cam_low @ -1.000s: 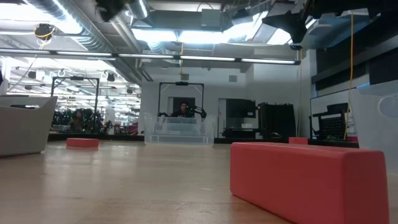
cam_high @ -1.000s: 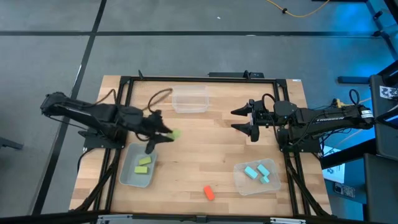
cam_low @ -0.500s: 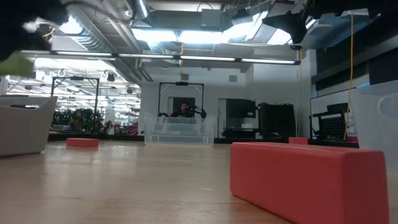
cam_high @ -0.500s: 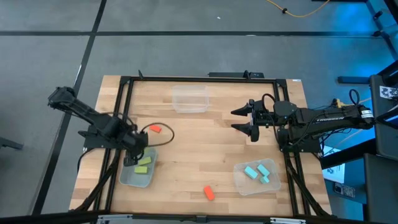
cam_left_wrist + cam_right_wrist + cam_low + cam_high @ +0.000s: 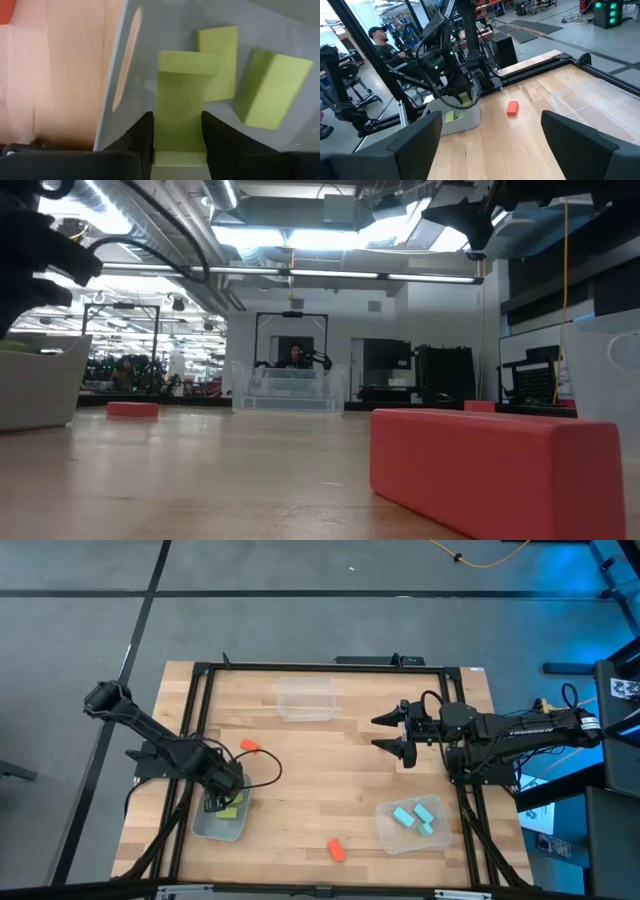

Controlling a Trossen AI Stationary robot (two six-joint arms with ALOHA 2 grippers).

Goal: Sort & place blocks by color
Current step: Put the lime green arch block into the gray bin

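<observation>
Yellow-green block (image 5: 179, 117) clamped upright between the left gripper (image 5: 176, 134) fingers, low inside the grey bin (image 5: 150, 30), just beside two more yellow-green blocks (image 5: 272, 87) lying on the bin floor. Orange-red block (image 5: 249, 745) on the wooden table (image 5: 330, 780) just outside the bin, near that gripper; another orange-red block (image 5: 336, 850) well apart. Cyan blocks (image 5: 415, 817) in a bin near the right gripper (image 5: 385, 732), held wide above mid-table. Workshop beyond, person (image 5: 382, 42) seated
</observation>
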